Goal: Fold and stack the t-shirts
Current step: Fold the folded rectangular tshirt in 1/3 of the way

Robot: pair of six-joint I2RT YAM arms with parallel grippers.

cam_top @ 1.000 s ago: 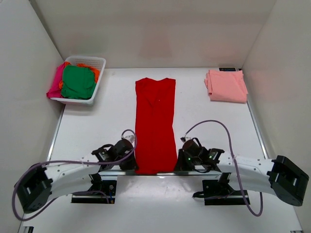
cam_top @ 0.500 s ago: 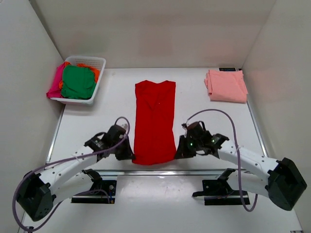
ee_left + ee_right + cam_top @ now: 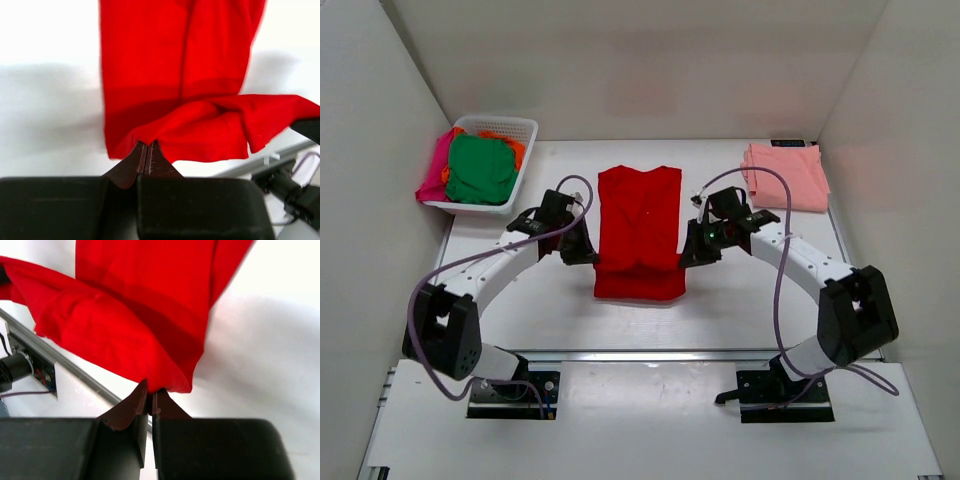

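Note:
The bright red t-shirt (image 3: 640, 215) lies lengthwise in the middle of the table, its near end lifted and doubled back over itself. My left gripper (image 3: 590, 258) is shut on the shirt's left bottom corner (image 3: 150, 135). My right gripper (image 3: 684, 258) is shut on the right bottom corner (image 3: 170, 380). Both hold the hem above the shirt's middle, and the cloth sags between them. The pale salmon-pink t-shirt (image 3: 785, 176) lies folded at the back right. Green (image 3: 480, 168), orange (image 3: 508, 143) and magenta (image 3: 433, 170) t-shirts sit in the basket.
The white lattice basket (image 3: 519, 127) stands at the back left corner. White walls enclose the table on three sides. A metal rail (image 3: 650, 353) runs along the near table edge, seen in the wrist views too (image 3: 60, 365).
Both grippers have carried the red shirt's bottom hem from the near table edge toward the back, folding the lower part over the upper part. The arms are stretched further out.

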